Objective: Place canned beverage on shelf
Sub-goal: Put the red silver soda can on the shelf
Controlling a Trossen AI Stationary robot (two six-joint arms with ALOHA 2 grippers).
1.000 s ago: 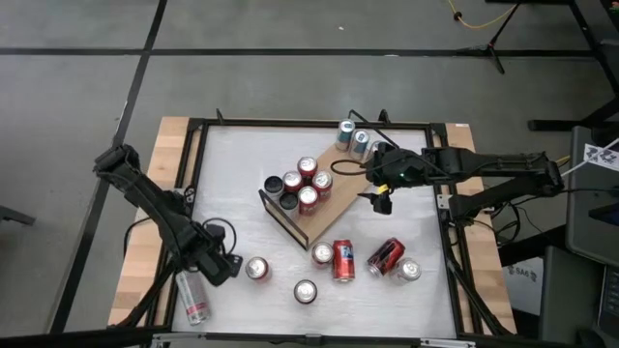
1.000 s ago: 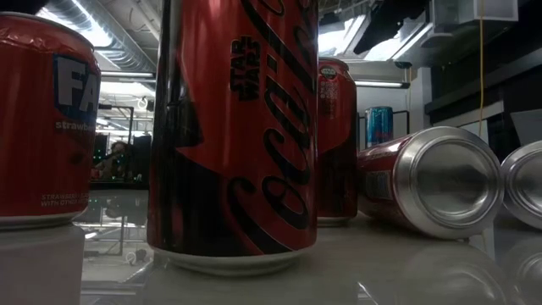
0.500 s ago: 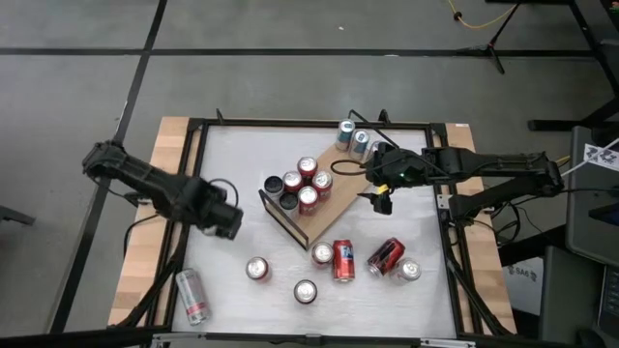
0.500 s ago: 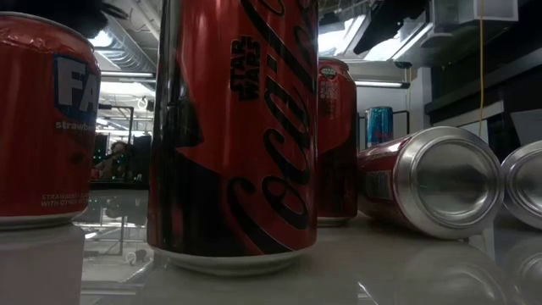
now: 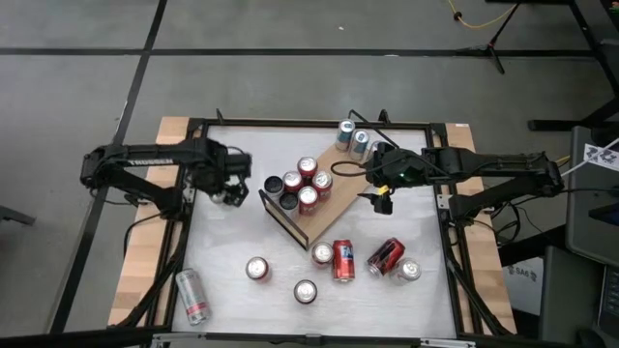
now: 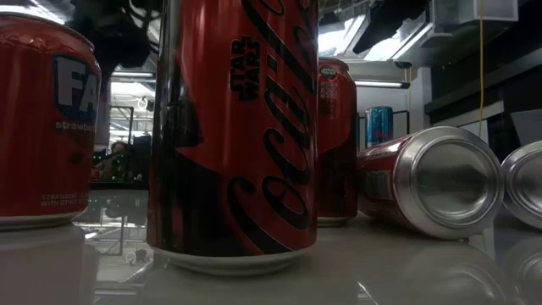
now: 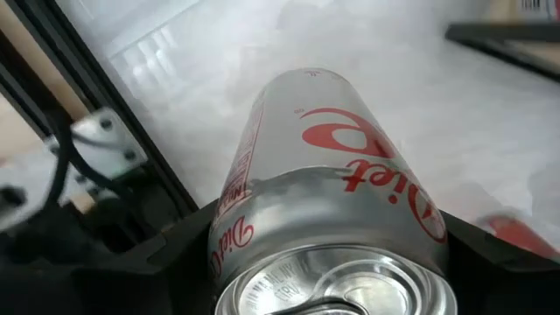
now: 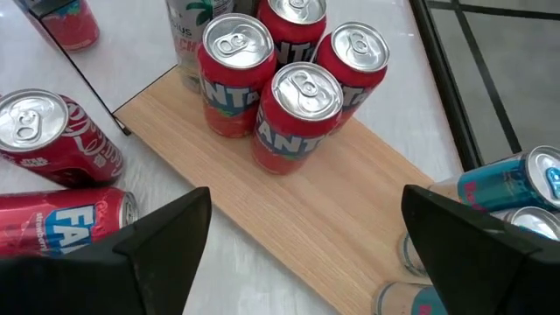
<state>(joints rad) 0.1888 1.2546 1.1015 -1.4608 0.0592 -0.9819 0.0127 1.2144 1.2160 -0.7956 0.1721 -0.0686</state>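
Now L pincer (image 5: 228,189) grips silver can (image 7: 328,210), near shelf (image 5: 334,188).

Silver, red-lettered can (image 7: 328,219); light-wood shelf (image 8: 297,210)

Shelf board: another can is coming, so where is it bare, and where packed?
The shelf is bare along its middle, between the red can cluster and the blue cans. Crowded: the cluster end by the wire rail.

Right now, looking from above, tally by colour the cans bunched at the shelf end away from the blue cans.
Red cans: 4
Dark-topped cans: 2
Total: 6
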